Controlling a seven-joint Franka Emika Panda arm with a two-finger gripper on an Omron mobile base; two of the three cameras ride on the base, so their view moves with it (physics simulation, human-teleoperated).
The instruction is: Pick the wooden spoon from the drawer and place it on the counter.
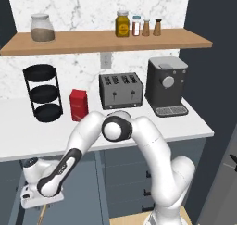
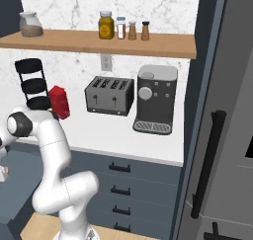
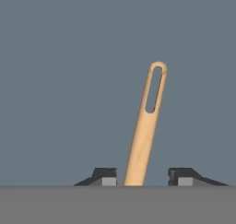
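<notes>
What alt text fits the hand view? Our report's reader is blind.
A light wooden spoon lies on the flat grey drawer floor, its slotted handle end pointing away, between the two dark fingertips of the tool, which stand apart on either side of it.

White arm with dark joints, glossy and rounded

The arm (image 1: 152, 145) is built from smooth, glossy white tube-like segments with bulging, rounded housings, thick near the bottom and slimmer toward the hand. A round white joint cap (image 1: 113, 129) sits in the elbow housing, ringed by black; a long black inlay (image 1: 59, 173) runs along the forearm. In the right base view the same white joint cap (image 2: 18, 124) shows in its black ring. The hand (image 1: 39, 197) is a flat, boxy white block below a rounded wrist. The pincer (image 3: 142, 179) has two small dark fingertips (image 3: 102, 176) with pale grey inner pads. No cables or screws can be made out.
</notes>
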